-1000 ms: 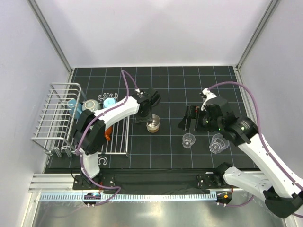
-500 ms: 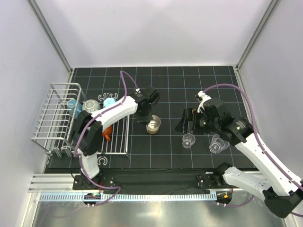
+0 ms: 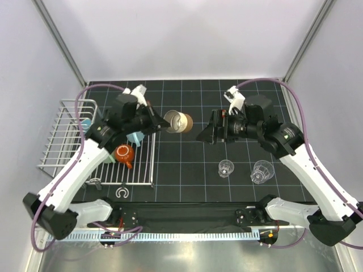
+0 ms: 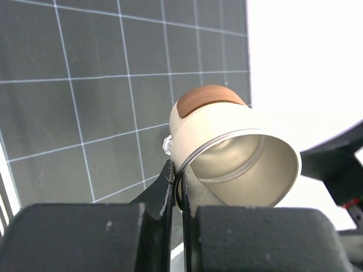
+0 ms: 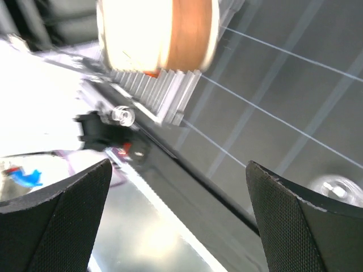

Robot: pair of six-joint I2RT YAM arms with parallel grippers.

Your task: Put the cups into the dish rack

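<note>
Your left gripper (image 3: 160, 120) pinching rim of tan cup (image 3: 178, 121); cup aloft, tipped sideways, just past right edge of rack (image 3: 62, 141). Your right gripper (image 3: 207, 134) gaping, empty, near it. Two clear cups (image 3: 226, 168) (image 3: 261, 171) by front edge of mat (image 3: 187, 181).

Left claw (image 3: 164, 121) holds a cup (image 3: 179, 122) tipped sideways.

The black gridded table (image 3: 187, 181) is carrying the dish rack (image 3: 62, 141) — sitting just left of the left jaws — and, on the near side of the right jaws, a clear cup (image 3: 226, 168) beside a second clear cup (image 3: 261, 171).
</note>
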